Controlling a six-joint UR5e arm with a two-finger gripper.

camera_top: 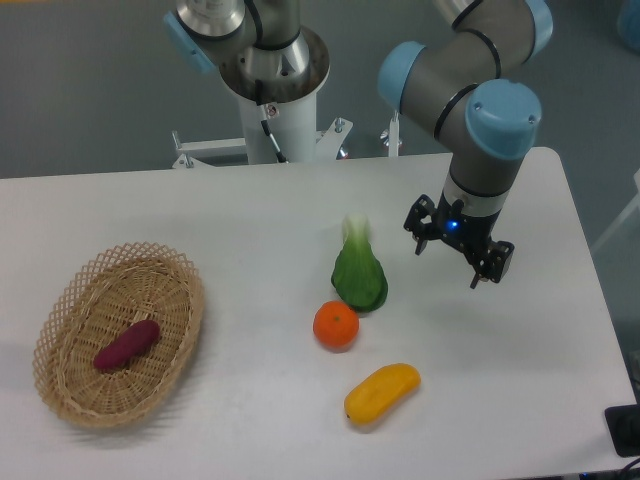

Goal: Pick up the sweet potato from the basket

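sweet potato [127,344]: lies alone in the basket, a little toward the basket's near-left part, its long axis slanting up to the right.
handling: probably stiff and light, with a smooth rounded skin that could roll or slip out of a pinch; likely not fragile.
where to grip: judged best across the thick middle, fingers closing over the short width, since the tapered ends give less to hold.
basket [178,341]: shallow oval wicker with an open lattice rim; it holds only the sweet potato. The low wall should leave room for a descent from above.
gripper [460,251]: well to the right of the basket, above bare table, jaws spread apart and holding nothing.
between gripper and basket: a leafy green vegetable [359,274], an orange [336,325] just below it, and a yellow-orange oblong fruit [382,392] lower right, all outside the basket.
progress: the approach to the basket appears not yet made.
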